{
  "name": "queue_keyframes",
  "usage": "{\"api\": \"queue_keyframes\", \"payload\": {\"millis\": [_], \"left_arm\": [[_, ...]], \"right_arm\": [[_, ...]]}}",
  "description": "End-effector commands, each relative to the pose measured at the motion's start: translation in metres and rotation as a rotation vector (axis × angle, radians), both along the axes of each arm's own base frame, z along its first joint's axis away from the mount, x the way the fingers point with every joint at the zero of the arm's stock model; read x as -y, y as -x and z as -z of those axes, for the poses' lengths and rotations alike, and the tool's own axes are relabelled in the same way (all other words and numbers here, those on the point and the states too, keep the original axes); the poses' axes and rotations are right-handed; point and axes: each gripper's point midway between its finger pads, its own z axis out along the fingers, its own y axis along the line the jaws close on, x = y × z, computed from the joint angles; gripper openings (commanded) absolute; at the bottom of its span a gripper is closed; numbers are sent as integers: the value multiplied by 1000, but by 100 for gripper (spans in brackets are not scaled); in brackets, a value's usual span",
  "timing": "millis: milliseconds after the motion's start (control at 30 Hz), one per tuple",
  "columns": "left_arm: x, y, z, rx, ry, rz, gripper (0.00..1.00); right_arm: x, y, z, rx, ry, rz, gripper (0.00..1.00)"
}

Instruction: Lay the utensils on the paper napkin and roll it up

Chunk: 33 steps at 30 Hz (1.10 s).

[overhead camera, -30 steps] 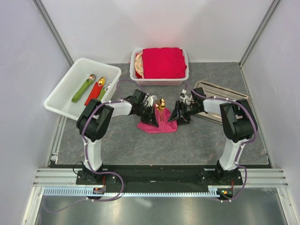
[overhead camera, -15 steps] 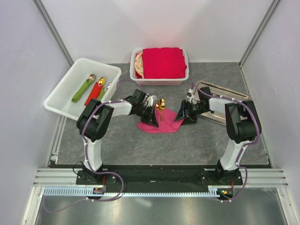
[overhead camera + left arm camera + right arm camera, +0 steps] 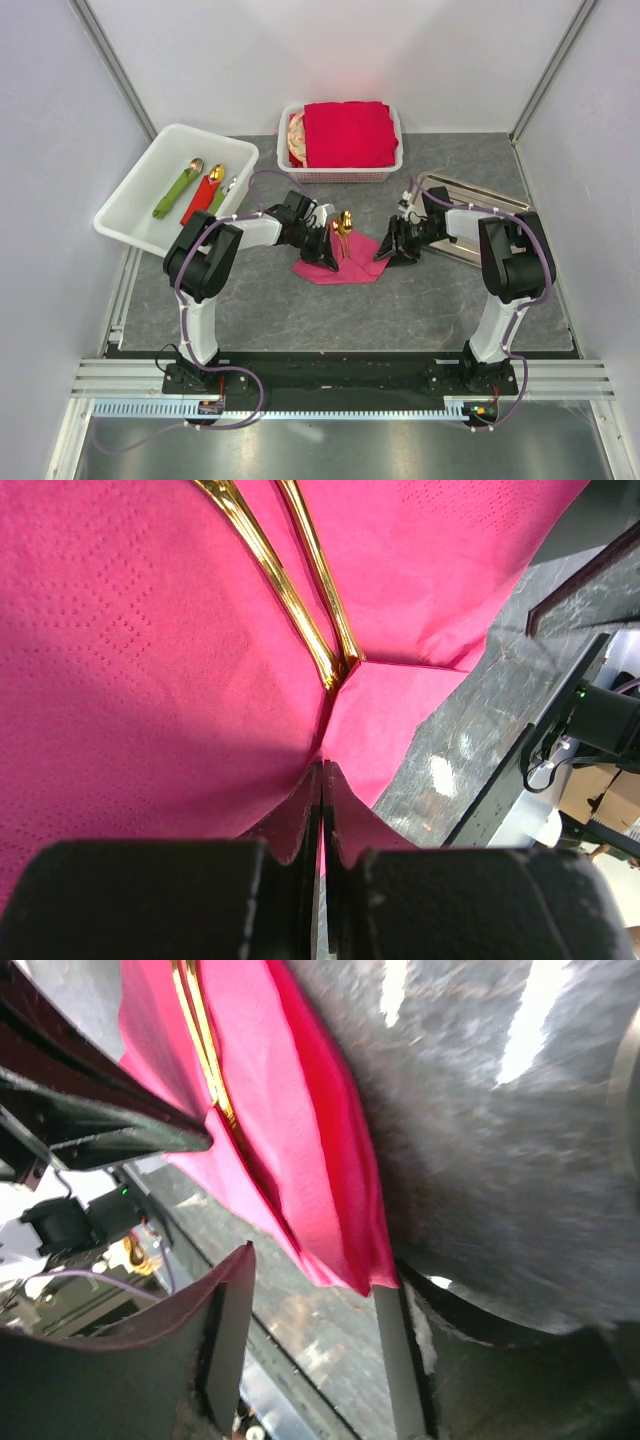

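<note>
We find the left end effector [image 3: 320,780] pinching a fold of the paper napkin [image 3: 335,268], which lies on the desk [image 3: 400,300]. The utensils [image 3: 300,610] rest on it just beyond; the right end effector [image 3: 312,1300] stands spread about its opposite corner.

Paper napkin [image 3: 150,680]: thin magenta paper, matt, fine embossed dots, soft creases. Utensils [image 3: 285,585]: gold metal, polished, mirror-glossy. Counter [image 3: 500,1110]: dark grey, mottled stone look, slight sheen with glare streaks. Fingers [image 3: 150,900]: black, matt, probably plastic, blurred up close. Tray [image 3: 470,187]: bare silvery metal.
</note>
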Motion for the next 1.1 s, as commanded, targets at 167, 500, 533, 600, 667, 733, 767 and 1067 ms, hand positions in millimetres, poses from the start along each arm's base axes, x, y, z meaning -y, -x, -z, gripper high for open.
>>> {"api": "queue_keyframes", "payload": {"millis": [167, 500, 533, 600, 667, 733, 767, 1067], "left_arm": [[-11, -4, 22, 0, -81, -25, 6], [-10, -4, 23, 0, -82, -26, 5], [-11, -4, 23, 0, -82, -27, 5], [-11, -4, 23, -2, -84, -26, 5], [-11, -4, 23, -1, -83, -26, 5], [-11, -4, 23, -1, -82, -25, 5], [-11, -4, 24, -4, -82, -26, 5], [-10, -4, 23, -1, -80, -23, 5]], "right_arm": [[-2, -18, -15, 94, -30, 4, 23], [-32, -8, -36, 67, -100, -23, 0], [-35, -7, -36, 48, -106, -15, 0], [-42, -3, -37, 35, -115, -21, 0], [-48, -2, -37, 22, -124, -15, 0], [-52, 2, -31, -2, -123, -7, 0], [-58, 3, -30, -14, -133, -1, 0], [-95, 6, -24, -58, -187, 6, 0]]}}
